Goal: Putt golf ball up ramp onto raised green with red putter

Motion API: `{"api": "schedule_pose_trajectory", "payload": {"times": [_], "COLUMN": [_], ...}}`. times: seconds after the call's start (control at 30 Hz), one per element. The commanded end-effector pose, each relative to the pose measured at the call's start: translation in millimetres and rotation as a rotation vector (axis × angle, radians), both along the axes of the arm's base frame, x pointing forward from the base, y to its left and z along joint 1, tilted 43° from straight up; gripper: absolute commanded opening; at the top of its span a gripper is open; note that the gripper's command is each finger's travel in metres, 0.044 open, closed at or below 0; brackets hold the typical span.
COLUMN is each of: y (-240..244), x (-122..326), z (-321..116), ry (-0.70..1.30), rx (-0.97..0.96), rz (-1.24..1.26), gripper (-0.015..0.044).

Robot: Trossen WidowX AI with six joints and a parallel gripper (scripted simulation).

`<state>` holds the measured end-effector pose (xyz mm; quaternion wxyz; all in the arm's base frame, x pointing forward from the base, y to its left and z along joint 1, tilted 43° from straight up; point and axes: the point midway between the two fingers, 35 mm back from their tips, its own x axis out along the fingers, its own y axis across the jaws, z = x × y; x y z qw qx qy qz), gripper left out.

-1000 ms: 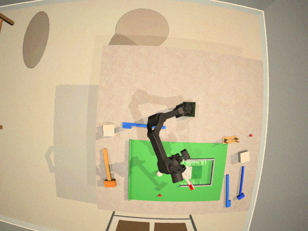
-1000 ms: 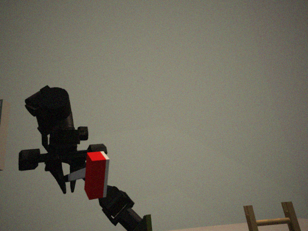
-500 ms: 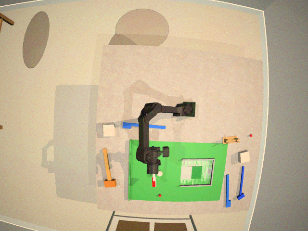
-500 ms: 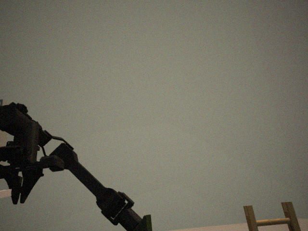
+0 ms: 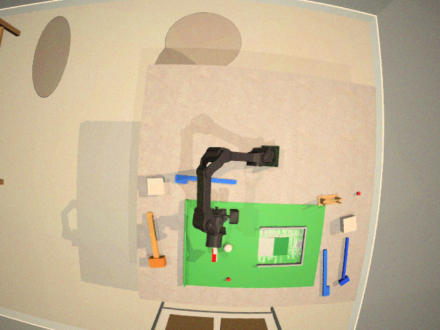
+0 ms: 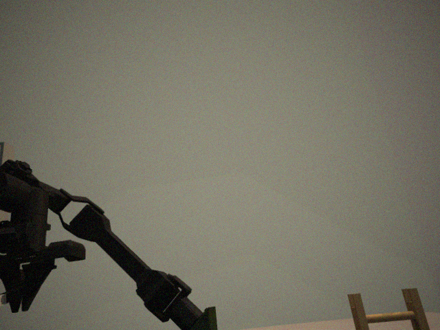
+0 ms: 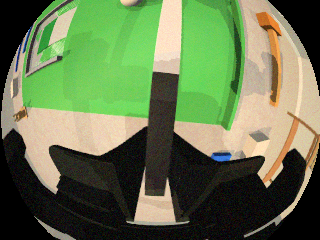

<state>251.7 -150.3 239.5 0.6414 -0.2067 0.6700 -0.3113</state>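
Note:
The red putter (image 5: pixel 214 256) (image 7: pixel 167 35) shows its red head and a bit of white shaft beyond my wrist in the top view; its dark grip crosses between my fingers in the wrist view. My gripper (image 6: pixel 19 309) (image 7: pixel 156 131) is shut on that grip; the arm hides its fingers in the top view. The white golf ball (image 5: pixel 227 247) (image 7: pixel 131 2) lies on the green mat (image 5: pixel 248 278) (image 7: pixel 100 95), a little right of the putter head in the top view, with a gap seen from above. The raised green (image 5: pixel 280 246) (image 7: pixel 47 36) lies farther right, behind a pale ramp (image 5: pixel 266 246), and holds no ball.
A dark rail (image 5: pixel 280 265) edges the raised green. A small red cube (image 5: pixel 227 279) lies on the mat. Around it are an orange mallet (image 5: pixel 152 236) (image 7: pixel 275 65), blue putters (image 5: pixel 225 180) (image 5: pixel 325 268) (image 5: pixel 345 259), pale blocks (image 5: pixel 155 186) (image 5: pixel 348 224) and a wooden rack (image 5: pixel 330 199).

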Motion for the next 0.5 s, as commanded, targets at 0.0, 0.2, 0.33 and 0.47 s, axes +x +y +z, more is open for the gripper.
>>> {"api": "schedule_pose_trajectory", "payload": {"times": [0.0,0.2,0.33,0.47], "y": [-4,-9,-13,-17], "x": [0,0,-1,-2], "z": [-6,-11,-16,-20], "ry": [0.009,0.009,0.009,0.009], "rx": [0.002,0.002,0.002,0.001], "rz": [-0.006,-0.006,-0.006,-0.006], "gripper": [0.0,0.0,0.0,0.0]}}
